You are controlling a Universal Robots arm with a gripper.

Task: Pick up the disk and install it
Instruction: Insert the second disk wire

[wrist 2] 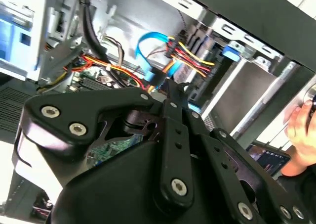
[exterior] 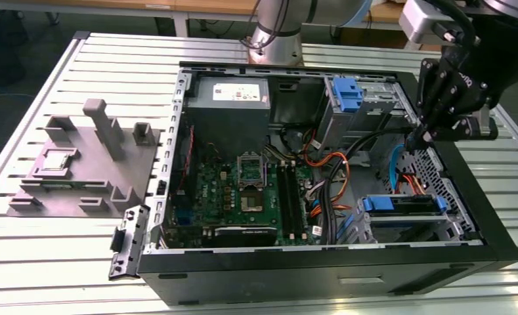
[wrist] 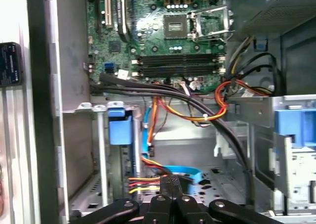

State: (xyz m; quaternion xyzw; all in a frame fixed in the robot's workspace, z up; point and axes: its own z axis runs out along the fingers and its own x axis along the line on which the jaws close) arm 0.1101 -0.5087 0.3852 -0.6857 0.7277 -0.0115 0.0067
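The disk's bright blue carrier (exterior: 399,205) sits in the drive bay at the near corner of the open computer case, on the exterior view's right. In the first wrist view its blue end (wrist: 120,130) shows in the bay, and the metal body is hidden. My black gripper (exterior: 421,136) hangs over the case's edge on the exterior view's right, above and beyond that bay. Its fingers meet, shut with nothing between them, in both wrist views (wrist: 170,183) (wrist 2: 170,90), just above a blue data cable (wrist: 180,172) and red-yellow power wires.
The motherboard (exterior: 241,190) and a grey power-supply box (exterior: 228,98) fill the case's other half. A second blue carrier (exterior: 348,93) stands in the upper drive cage. A grey fixture (exterior: 75,170) rests on the slatted table. A person's hand (wrist 2: 300,130) is outside the case wall.
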